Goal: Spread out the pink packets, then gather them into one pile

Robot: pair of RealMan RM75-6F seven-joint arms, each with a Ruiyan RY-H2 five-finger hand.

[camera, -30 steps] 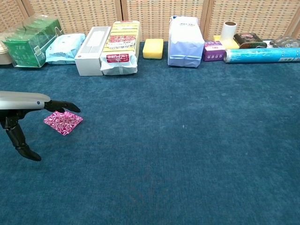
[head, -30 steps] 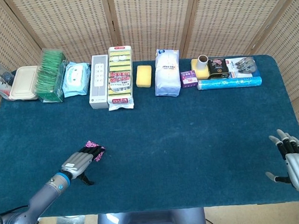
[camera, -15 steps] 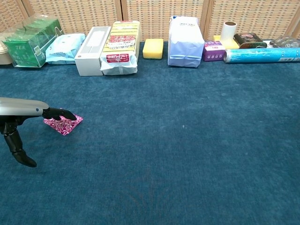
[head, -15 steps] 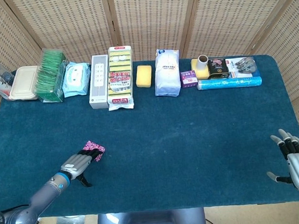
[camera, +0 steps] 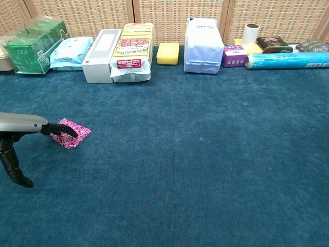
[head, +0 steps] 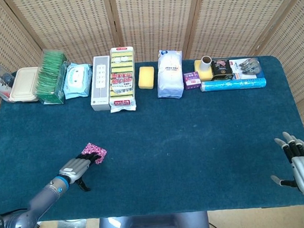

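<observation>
The pink patterned packets (head: 94, 149) lie as one small flat stack on the blue cloth at the near left, and show as a pink square (camera: 73, 134) in the chest view. My left hand (head: 76, 168) lies low beside them on their near-left side, fingers stretched out, thumb hanging apart. Its dark fingertips (camera: 62, 129) rest on the stack's middle; nothing is gripped. Whether the stack holds one packet or more cannot be told. My right hand (head: 302, 165) hovers at the near right corner with fingers spread and empty; only the head view shows it.
Along the far edge stands a row of goods: a green tea box (camera: 34, 46), a wipes pack (camera: 72, 53), a white box (camera: 101, 49), a sponge pack (camera: 132, 51), a yellow sponge (camera: 168, 53), a white bag (camera: 203, 46) and a blue roll (camera: 287, 60).
My left hand has drawn back toward the near left, so more of the pink stack is uncovered. The stack and the right hand have stayed put.
</observation>
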